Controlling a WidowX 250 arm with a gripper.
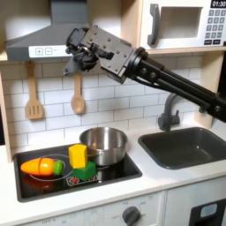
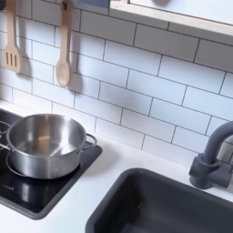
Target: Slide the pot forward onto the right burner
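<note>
Overhead, in the first exterior view, the tool (image 1: 72, 55) hung high above the cooktop (image 1: 124, 173), in front of the range hood (image 1: 35, 40) and near the top of the white tiled wall (image 1: 115, 97). The black arm (image 1: 168, 75) extended to it from the first exterior view's right. Whether the tool's fingers were parted or closed could not be determined; nothing was seen between them.

The pot (image 1: 104, 144) stood upright on the glossy black cooktop, at the back and toward the first exterior view's right. In the second exterior view the pot (image 2: 44, 144) was empty, with a small side handle facing the sink basin (image 2: 173, 205). A small red mark showed at the front edge of the cooktop in the first exterior view.

On the first exterior view's left half of the cooktop lay an orange toy carrot (image 1: 41, 165), a yellow toy block (image 1: 79, 155) and a green toy block (image 1: 84, 172), all just beside the pot but apart from the tool.

A wooden slotted spatula (image 1: 33, 95) and a wooden spoon (image 1: 78, 95) hung on the wall. The dark grey faucet (image 1: 168, 110) stood behind the sink basin, which was set in the white table (image 1: 168, 181).
</note>
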